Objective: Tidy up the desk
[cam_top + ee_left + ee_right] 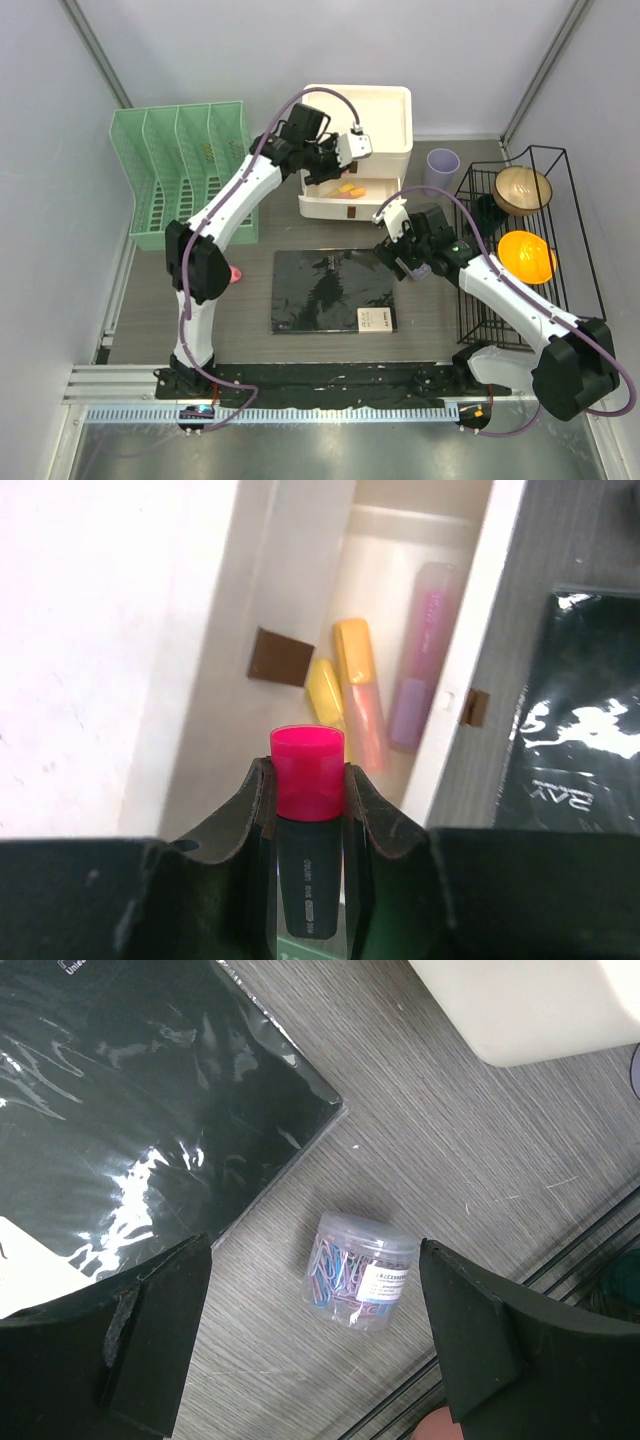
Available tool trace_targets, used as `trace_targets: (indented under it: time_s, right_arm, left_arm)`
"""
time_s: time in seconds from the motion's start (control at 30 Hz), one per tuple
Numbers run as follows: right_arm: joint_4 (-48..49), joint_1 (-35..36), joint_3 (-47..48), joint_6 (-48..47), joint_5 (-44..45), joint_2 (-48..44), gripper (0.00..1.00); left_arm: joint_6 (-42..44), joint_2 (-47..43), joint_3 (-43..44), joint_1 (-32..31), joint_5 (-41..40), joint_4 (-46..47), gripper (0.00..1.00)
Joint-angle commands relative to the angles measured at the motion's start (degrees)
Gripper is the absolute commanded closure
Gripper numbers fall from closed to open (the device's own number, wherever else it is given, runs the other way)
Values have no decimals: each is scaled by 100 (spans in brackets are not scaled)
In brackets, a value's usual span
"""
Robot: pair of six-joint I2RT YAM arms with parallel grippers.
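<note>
- The left gripper point(308, 785) is clamped on a pink highlighter point(308, 750), poised over the open drawer point(395, 565) of the white drawer unit point(375, 115). I judge the release goes best low, over bare drawer floor and clear of the front wall.
- That drawer holds a yellow highlighter point(325, 690), an orange highlighter point(360, 695) and a purple highlighter point(425, 670), side by side.
- The right gripper point(316, 1260), jaws spread wide and empty, hovers over a clear jar of paper clips point(358, 1270) just beside the black notebook point(150, 1090).
- The desk point(480, 1150) lies under everything. At its right the wire rack point(520, 290) holds a wooden bowl point(522, 188).
</note>
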Motion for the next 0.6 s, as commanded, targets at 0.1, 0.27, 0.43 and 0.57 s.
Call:
trace_targets:
  time_s: [0.1, 0.27, 0.43, 0.57]
  right_arm:
    - [194, -7, 118, 4, 119, -40, 11]
    - [202, -7, 110, -14, 119, -75, 12]
    - [194, 2, 101, -5, 119, -93, 12]
    - [202, -15, 92, -5, 302, -84, 12]
  left_arm:
    - [357, 694, 1012, -192, -33, -299, 100]
    - [471, 932, 1030, -306, -147, -220, 93]
    - [471, 1046, 1021, -315, -200, -158, 71]
    - [445, 958, 977, -333, -262, -132, 53]
